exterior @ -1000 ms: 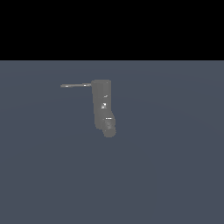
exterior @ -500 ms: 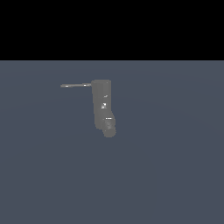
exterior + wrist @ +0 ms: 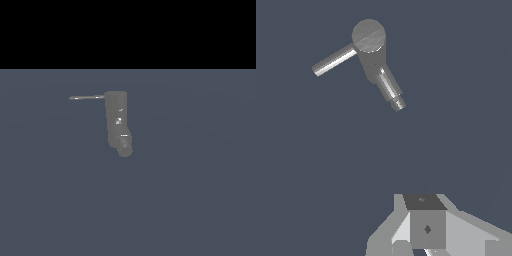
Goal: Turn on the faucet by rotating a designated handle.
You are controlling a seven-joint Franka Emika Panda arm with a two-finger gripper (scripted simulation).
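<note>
The faucet (image 3: 117, 120) is a small dark grey upright column with a rounded spout end at its bottom, standing on the flat grey floor. Its handle (image 3: 87, 97), a thin grey rod, juts from the column's top toward the exterior view's left. My arm does not show in the exterior view. The wrist view looks down on the faucet (image 3: 371, 42), with the handle (image 3: 333, 60) and the spout (image 3: 390, 90) branching from its round cap. My gripper (image 3: 427, 220) is well apart from the faucet. Its fingertips appear pressed together with nothing between them.
A plain blue-grey floor (image 3: 190, 200) lies all around the faucet. A black band (image 3: 128, 30) fills the upper part of the exterior view.
</note>
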